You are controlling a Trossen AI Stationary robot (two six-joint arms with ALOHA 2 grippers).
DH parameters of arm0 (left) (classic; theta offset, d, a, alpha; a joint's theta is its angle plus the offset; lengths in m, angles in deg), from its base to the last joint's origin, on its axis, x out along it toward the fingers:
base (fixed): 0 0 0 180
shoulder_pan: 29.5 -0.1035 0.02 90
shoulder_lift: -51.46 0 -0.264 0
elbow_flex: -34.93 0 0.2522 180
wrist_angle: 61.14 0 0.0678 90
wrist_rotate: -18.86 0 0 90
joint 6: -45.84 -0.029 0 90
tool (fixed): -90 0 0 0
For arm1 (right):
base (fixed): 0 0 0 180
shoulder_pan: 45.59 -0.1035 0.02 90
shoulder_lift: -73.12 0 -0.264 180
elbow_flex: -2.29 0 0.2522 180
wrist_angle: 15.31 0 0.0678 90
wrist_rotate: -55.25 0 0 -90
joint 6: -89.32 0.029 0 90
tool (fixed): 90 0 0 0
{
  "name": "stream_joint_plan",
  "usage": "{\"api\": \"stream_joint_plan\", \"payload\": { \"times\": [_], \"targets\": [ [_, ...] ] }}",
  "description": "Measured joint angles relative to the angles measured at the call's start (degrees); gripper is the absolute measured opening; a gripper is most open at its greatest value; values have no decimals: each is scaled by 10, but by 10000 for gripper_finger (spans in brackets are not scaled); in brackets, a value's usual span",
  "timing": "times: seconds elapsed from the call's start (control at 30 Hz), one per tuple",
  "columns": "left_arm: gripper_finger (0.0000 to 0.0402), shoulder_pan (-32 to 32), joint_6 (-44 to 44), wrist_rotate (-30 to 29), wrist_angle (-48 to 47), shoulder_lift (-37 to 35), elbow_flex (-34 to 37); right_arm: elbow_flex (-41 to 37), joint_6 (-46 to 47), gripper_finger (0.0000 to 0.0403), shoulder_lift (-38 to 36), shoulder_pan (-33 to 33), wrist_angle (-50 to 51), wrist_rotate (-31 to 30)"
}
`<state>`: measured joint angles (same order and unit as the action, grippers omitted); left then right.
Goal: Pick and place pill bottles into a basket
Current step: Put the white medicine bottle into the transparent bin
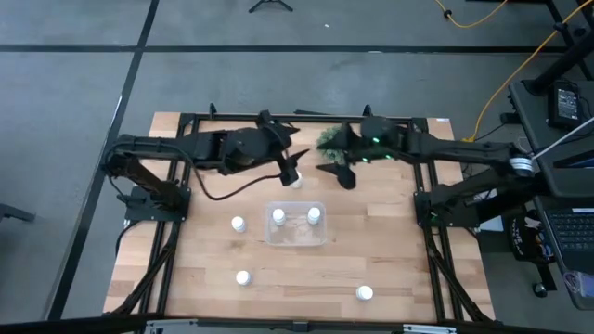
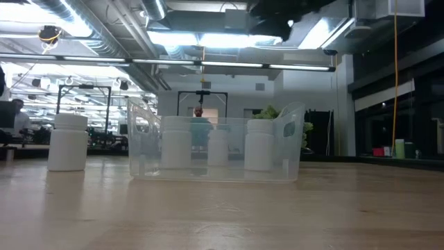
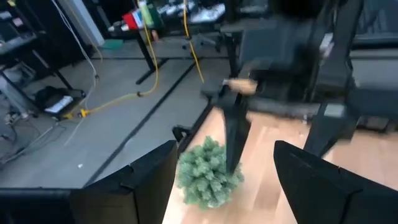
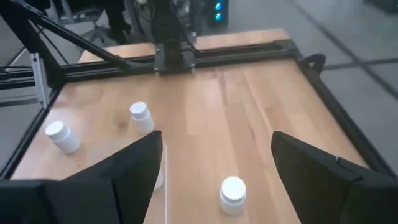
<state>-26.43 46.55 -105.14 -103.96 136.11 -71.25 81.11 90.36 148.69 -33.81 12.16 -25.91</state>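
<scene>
The clear tray (image 1: 299, 237) sits mid-table with two white pill bottles (image 1: 278, 216) (image 1: 315, 215) standing in it. Three more bottles stand on the table: one left of the tray (image 1: 238, 224), one near left (image 1: 243, 277), one near right (image 1: 365, 293). Another bottle (image 1: 295, 183) stands just beyond the tray's far side; it also shows in the right wrist view (image 4: 233, 193). My left gripper (image 1: 290, 169) hangs open over that bottle. My right gripper (image 1: 336, 173) is open a little to its right. The tray also shows in the low view (image 2: 215, 163).
A green spiky plant (image 1: 330, 139) stands at the far edge between the two arms and shows in the left wrist view (image 3: 208, 174). The black metal frame (image 1: 176, 195) runs along the table's left, right and far edges. Bare wood lies on the near side of the tray.
</scene>
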Motion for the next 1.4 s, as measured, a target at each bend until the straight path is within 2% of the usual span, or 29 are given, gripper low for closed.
{"api": "stream_joint_plan", "payload": {
  "times": [0.17, 0.33, 0.47, 0.57, 0.83, 1.4],
  "targets": [
    [259, 0, 0, -21, -7, -39, 0, 74, -2, 319, 89, 31, 82, 8],
    [259, 8, 0, -32, -8, -73, 0, 128, -17, 365, 161, 51, 142, 77],
    [259, 14, -6, -54, -18, -85, 0, 157, -30, 395, 205, 56, 152, 83],
    [259, 19, -10, -70, -26, -88, 0, 172, -28, 396, 241, 56, 156, 82],
    [259, 20, -15, -66, -29, -88, 0, 179, -29, 394, 309, 55, 163, 73],
    [259, 20, -15, -66, -44, -88, 0, 179, -41, 394, 389, 49, 148, 56]
  ]
}}
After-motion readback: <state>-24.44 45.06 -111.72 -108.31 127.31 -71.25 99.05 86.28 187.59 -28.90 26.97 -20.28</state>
